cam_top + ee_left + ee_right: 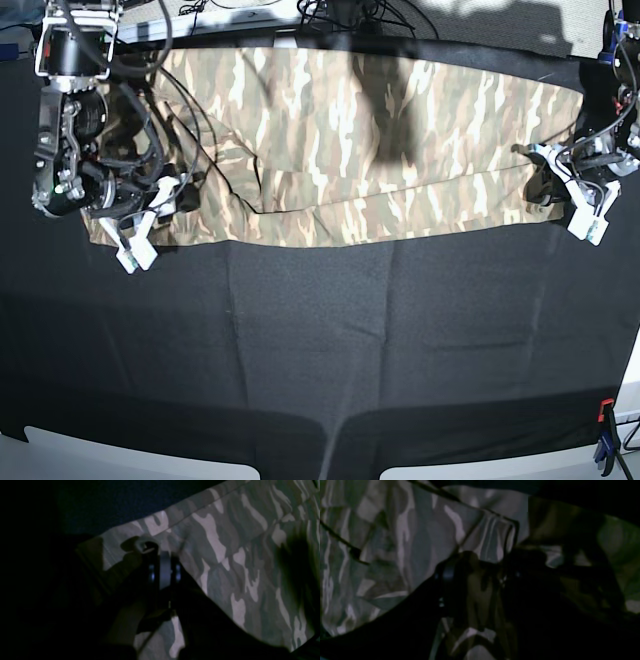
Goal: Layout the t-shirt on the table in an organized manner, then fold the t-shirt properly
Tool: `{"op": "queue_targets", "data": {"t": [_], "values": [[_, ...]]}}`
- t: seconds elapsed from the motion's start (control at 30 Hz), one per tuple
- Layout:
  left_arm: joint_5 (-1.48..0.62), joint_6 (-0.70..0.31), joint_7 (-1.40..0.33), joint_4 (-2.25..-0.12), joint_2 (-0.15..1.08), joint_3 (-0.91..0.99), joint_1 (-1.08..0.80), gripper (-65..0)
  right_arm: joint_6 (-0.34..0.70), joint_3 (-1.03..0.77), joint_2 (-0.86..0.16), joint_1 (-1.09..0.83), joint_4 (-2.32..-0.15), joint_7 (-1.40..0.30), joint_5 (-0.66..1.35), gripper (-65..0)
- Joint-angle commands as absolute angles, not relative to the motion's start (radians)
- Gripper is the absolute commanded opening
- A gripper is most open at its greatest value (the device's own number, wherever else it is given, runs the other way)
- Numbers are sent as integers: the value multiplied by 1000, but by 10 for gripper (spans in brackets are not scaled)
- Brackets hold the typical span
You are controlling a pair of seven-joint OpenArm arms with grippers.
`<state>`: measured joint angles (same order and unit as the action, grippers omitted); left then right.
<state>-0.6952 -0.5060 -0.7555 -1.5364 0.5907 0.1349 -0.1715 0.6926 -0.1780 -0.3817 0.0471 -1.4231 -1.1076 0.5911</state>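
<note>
My left gripper [560, 185] is clamped shut on the t-shirt [370, 140] edge at one end, my right gripper [150, 215] sits on the opposite end, so I can keep the cloth stretched flat along the far side of the table [330, 340]; wrist view shows cloth between my right fingers [460, 580], but can't tell if they're pinching or loose; shirt spans between both claws, one long band doubled lengthwise
</note>
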Motion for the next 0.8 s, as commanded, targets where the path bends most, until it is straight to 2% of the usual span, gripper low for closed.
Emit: {"op": "queue_targets", "data": {"t": [0.0,0.23,0.37,0.47,0.77], "values": [[-708,-513,-733,-1553,610,144,-160,-650,698,-183,-396,66,-1457,-1090,613,-452],[-708,-513,-732,-1553,610,144,-160,-650,698,-183,-395,66,-1542,-1095,614,-472],[-708,-513,-732,-1553,610,144,-160,-650,698,-183,-395,66,-1554,-1116,637,-574],[-708,-513,-732,-1553,610,144,-160,-650,698,-183,-391,66,-1554,-1121,635,-622],[-708,-513,-732,-1553,610,144,-160,-650,698,-183,-390,63,-1554,-1136,636,-650]]}}
